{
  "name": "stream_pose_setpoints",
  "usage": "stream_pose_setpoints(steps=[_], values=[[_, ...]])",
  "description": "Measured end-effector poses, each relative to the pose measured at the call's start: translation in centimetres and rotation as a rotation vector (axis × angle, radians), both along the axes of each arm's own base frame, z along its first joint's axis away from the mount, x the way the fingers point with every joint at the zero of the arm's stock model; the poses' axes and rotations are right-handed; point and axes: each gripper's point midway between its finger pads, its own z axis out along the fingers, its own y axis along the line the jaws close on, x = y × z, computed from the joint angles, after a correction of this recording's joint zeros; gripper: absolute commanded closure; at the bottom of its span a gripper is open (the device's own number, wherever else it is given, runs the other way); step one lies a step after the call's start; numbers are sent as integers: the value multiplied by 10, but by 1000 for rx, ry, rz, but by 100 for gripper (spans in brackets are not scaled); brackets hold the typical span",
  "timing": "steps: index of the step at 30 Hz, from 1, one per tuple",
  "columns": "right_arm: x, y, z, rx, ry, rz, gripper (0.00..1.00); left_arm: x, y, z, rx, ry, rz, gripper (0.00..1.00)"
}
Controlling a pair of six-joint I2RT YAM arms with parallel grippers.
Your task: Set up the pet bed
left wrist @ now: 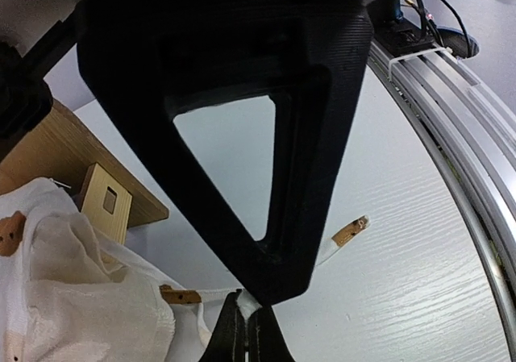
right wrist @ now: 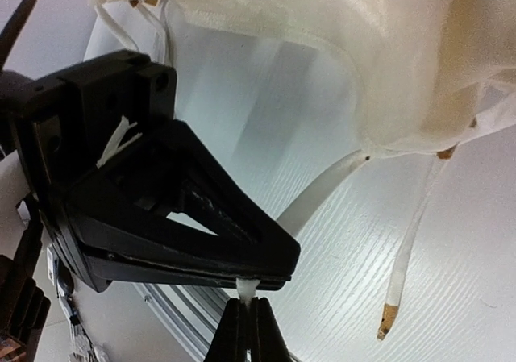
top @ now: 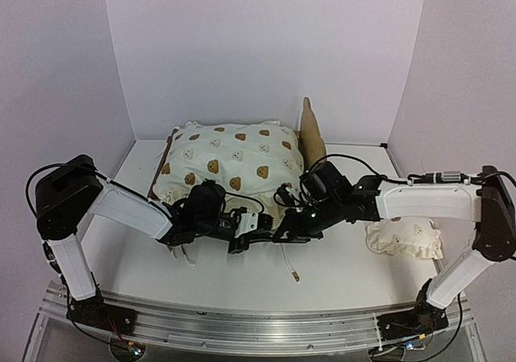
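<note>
The pet bed point(top: 311, 136) stands at the table's middle back, its plywood headboard poking up at the right end of the cream bear-print cushion point(top: 230, 164) that covers it. My two grippers meet tip to tip just in front of the bed. My left gripper point(top: 242, 231) point(left wrist: 245, 320) is shut on a white cushion tie point(left wrist: 247, 304). My right gripper point(top: 284, 223) point(right wrist: 248, 301) is shut on a white tie point(right wrist: 322, 193) as well. The left wrist view shows the bed's plywood rail point(left wrist: 56, 156) and a leg point(left wrist: 106, 202).
The small ruffled bear-print pillow point(top: 405, 239) lies at the right, under my right forearm. A loose tie with a tan tip point(top: 295, 272) point(right wrist: 390, 314) trails on the white table toward the front. The aluminium rail point(left wrist: 476, 160) runs along the near edge.
</note>
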Motion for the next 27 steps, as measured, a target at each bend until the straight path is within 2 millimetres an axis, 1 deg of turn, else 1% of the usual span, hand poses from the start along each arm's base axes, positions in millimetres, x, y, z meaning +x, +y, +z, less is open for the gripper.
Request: stream_pose_setpoints(steps=[2,4,7,10,15,19,22,27], values=[[9,-8,1,-7,-26,-57,79,5,-2,2,0,51,50,100],[18,-23,-1,-20,-48,-140,74,14,-3,4,3,121,120,100],[34,-45,-13,-48,-87,-260,74,25,-2,2,12,251,228,100],[49,-57,-27,-87,-128,-339,72,33,1,-1,17,381,322,100],[74,-55,-39,-97,-209,-407,70,45,-2,-4,3,517,427,100],[90,-56,-42,-94,-280,-464,74,48,-1,-9,3,560,467,100],[102,-59,-46,-103,-331,-509,75,49,-1,-12,4,576,479,100],[112,-56,-57,-102,-360,-530,75,49,-1,-15,8,590,486,100]])
